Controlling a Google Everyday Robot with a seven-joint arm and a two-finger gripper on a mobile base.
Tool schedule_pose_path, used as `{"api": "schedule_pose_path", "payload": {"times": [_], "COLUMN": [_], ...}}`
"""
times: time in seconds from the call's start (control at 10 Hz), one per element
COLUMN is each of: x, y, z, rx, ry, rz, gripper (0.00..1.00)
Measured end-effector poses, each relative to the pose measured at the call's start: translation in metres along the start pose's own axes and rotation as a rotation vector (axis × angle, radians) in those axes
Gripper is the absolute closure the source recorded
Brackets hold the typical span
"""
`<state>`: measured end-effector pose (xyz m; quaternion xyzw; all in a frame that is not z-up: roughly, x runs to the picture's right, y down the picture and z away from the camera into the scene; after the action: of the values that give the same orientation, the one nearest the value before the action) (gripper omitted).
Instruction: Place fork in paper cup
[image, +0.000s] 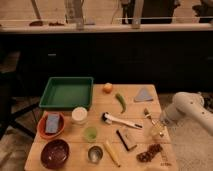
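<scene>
The fork (147, 115) is a slim silver piece lying on the wooden table (75, 165) near its right side, right of the white-handled brush (121, 121). The paper cup (79, 115) stands upright left of the table's middle, just below the green tray (66, 92). My gripper (158, 130) hangs at the end of the white arm (187, 107) over the table's right edge, just below and right of the fork and far from the cup. I see nothing held in it.
An orange (107, 88), a green pepper (120, 101) and a grey wedge (144, 94) lie at the back. A green cup (90, 133), metal cup (95, 153), yellow stick (112, 152), dark bar (126, 139), dark fruit (150, 152), red bowl (51, 124) and maroon bowl (55, 152) fill the front.
</scene>
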<state>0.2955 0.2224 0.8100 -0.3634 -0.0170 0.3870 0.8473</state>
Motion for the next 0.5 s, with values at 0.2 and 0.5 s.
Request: {"api": "schedule_pose_path", "payload": {"times": [0.2,0.5], "x": [0.001,-0.003], "y": [-0.008,-0.014], "z": [0.007,0.014], "rx": [-0.007,-0.016], "ry": [-0.003,0.009], "rz": [0.017,0.009], "gripper": [0.26,0.26]}}
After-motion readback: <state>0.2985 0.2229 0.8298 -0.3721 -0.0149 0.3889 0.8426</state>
